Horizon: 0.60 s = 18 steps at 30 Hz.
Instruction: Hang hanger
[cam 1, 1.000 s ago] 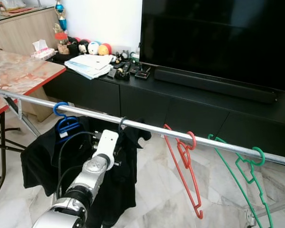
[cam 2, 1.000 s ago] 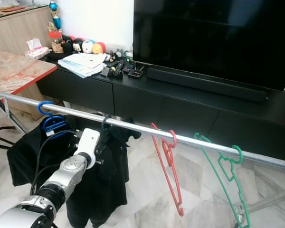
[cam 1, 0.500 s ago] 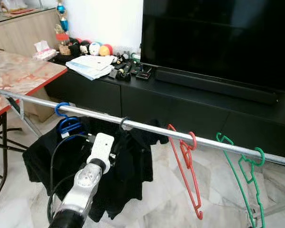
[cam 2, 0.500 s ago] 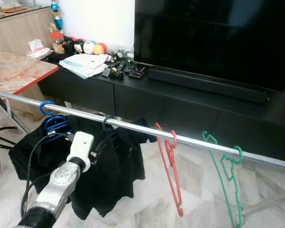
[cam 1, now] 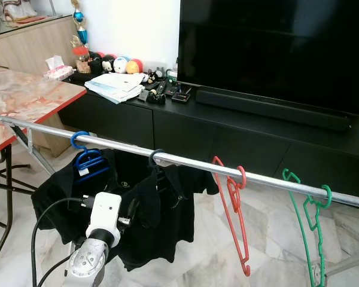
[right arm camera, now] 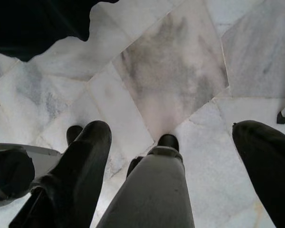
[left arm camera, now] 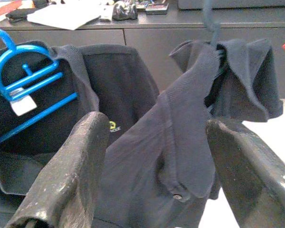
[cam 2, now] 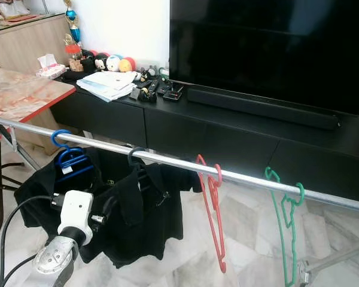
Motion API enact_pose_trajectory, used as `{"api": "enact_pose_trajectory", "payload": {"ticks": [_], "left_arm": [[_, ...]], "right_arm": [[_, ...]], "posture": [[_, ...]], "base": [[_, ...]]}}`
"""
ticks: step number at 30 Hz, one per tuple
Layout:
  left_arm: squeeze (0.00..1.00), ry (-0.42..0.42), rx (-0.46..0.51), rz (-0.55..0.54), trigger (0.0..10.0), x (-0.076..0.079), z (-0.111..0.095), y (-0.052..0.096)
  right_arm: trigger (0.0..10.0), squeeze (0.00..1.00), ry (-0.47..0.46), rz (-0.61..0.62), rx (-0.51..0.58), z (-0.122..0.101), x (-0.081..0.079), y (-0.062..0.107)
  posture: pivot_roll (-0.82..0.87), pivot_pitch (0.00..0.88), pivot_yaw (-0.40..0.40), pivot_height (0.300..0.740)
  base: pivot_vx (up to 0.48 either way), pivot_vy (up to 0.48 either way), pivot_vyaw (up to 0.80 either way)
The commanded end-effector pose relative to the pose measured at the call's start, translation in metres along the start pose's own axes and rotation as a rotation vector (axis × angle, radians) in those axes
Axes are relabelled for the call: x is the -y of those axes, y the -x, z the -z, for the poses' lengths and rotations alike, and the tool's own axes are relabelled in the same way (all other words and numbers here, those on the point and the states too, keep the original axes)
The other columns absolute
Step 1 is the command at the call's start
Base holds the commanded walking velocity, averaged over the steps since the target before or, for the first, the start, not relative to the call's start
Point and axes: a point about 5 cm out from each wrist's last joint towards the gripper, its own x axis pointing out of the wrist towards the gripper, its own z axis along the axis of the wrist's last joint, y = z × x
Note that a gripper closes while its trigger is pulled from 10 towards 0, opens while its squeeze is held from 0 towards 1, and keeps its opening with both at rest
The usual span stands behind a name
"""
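Dark hanger [cam 1: 155, 156] with black polo shirt [cam 1: 161, 209] hooked on metal rail [cam 1: 191, 161], centre of frame, between blue hanger [cam 1: 87, 158] at left and red hanger [cam 1: 233, 203] at right. Green hanger [cam 1: 308, 209] far right. Left gripper [left arm camera: 156, 175] low in lower left of frame, fingers spread, holding nothing, shirt just beyond. Right gripper [right arm camera: 171, 156] points at marble floor [right arm camera: 171, 71], also spread, empty. Shirt soft, floppy, light; hanger stiff, thin. Judge best hold at hook neck or shoulder bar, not cloth.
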Motion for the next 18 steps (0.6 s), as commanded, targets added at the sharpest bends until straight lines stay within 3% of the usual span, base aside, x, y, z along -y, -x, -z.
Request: {"api": "enact_pose_trajectory", "payload": {"ticks": [1,18], "left_arm": [[0.00,0.006,0.004,0.000,10.0,0.0014,-0.0046,0.0000],[0.00,-0.020,0.012,0.036,10.0,0.0050,-0.0139,-0.0023]], "right_arm": [[10.0,0.00,0.000,-0.005,-0.019,0.0037,-0.0012,0.0003],[10.0,0.00,-0.002,-0.013,-0.029,0.0056,-0.0013,0.0006]], "posture": [[0.03,0.000,0.014,0.740],[0.03,0.000,0.015,0.740]], "base": [[0.000,0.375,0.00],[0.000,0.474,0.00]]}}
